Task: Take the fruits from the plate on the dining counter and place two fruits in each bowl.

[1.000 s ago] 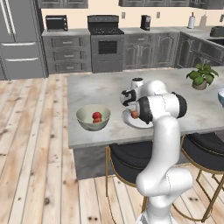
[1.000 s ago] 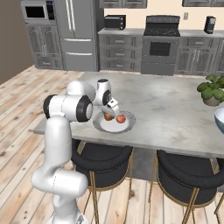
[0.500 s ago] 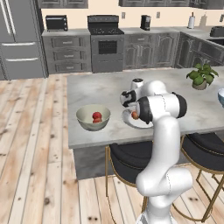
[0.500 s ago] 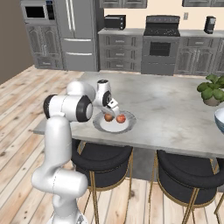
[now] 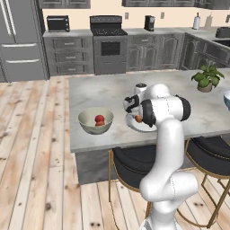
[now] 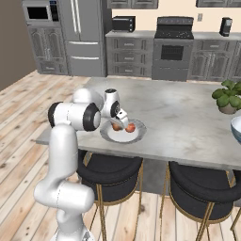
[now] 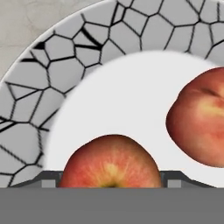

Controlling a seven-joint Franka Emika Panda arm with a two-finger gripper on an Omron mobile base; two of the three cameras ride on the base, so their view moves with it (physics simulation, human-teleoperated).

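Note:
On the dining counter (image 5: pixel 96 90) lies the plate (image 6: pixel 123 137), white with a cracked grey pattern on its rim (image 7: pixel 52 74). Two fruits show on it: one (image 7: pixel 111 162) directly under my hand, another (image 7: pixel 199 122) beside it. My gripper (image 6: pixel 120 123) hangs low over the plate, open, a fingertip (image 7: pixel 49 177) on each side of the nearer fruit. The beige-grey bowl (image 5: pixel 95 121) stands left of the plate with two fruits (image 5: pixel 99 119) inside. At the counter's far right edge is the white and blue bowl (image 6: pixel 236 129). My arm hides part of the plate (image 5: pixel 143 126) in the left base view.
A potted plant (image 5: pixel 205 77) stands at the counter's back right. Two dark stools (image 6: pixel 109 169) sit under the near edge. Cabinets, a stove (image 5: pixel 108 42) and a fridge line the far wall across the wooden floor.
My gripper has sunk a little closer to the plate, settling around the nearer fruit. The bowls and fruits have stayed where they were.

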